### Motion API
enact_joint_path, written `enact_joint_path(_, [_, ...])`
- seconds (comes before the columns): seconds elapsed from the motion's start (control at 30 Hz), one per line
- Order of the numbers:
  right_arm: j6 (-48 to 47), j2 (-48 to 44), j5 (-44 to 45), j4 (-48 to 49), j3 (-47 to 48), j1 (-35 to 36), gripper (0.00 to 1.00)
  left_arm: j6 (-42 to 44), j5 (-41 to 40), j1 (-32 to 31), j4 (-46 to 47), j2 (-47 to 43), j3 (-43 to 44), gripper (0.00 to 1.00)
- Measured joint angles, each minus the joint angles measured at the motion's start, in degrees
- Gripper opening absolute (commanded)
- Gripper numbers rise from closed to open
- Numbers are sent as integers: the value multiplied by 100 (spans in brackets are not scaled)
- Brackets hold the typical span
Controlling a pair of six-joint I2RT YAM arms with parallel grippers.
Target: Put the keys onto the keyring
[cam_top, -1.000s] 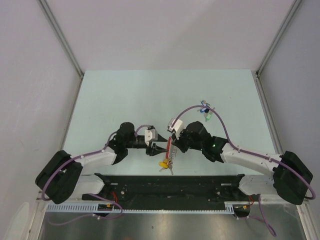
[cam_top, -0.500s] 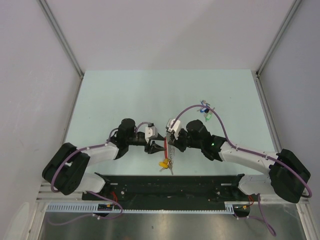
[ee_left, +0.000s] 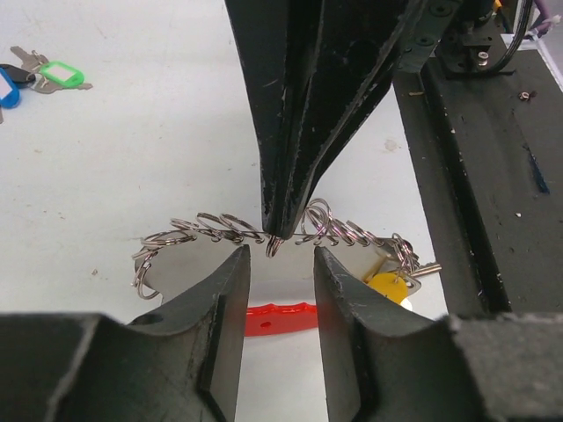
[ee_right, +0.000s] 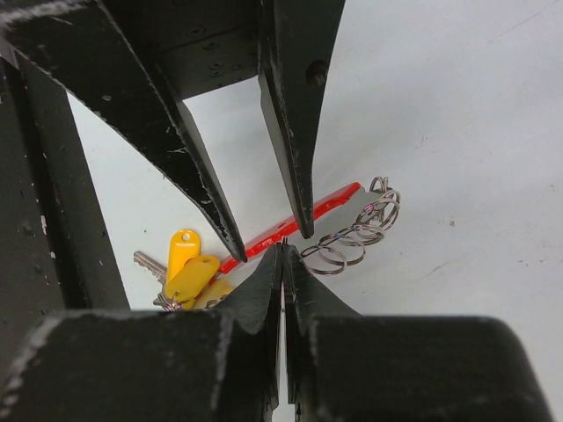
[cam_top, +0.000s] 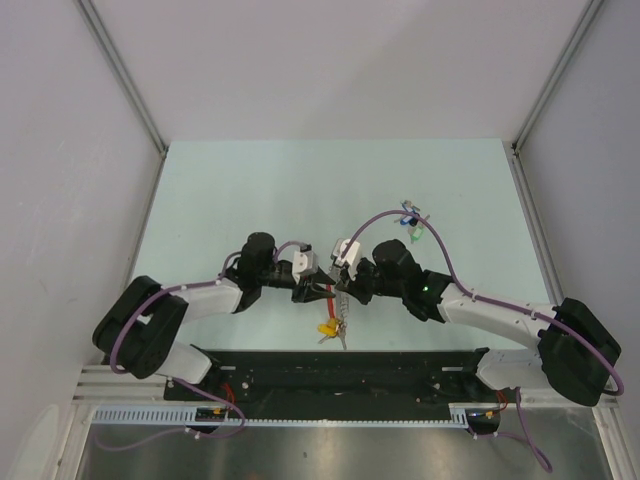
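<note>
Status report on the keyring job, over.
Left gripper open by the keyring. Right gripper shut on its chain. Yellow-tagged keys lie close by, ungripped. Nothing in the way.

shows right pincer (ee_right: 283,253) at bottom centre, fingers pressed together, tips right at red strip (ee_right: 308,215) of keyring (ee_right: 374,207). has left pincer (ee_right: 271,246) reaching in from top, fingers spread, tips just beside red strip. puts silver coils (ee_right: 339,251) right of tips, yellow tags (ee_right: 189,268) left, all on pale counter (ee_right: 457,132).
</note>
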Motion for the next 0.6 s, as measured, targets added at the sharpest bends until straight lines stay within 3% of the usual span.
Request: enact_joint_path(0.6, [0, 0, -52, 0, 0, 11, 0, -22, 278, 0, 79, 214, 90, 25])
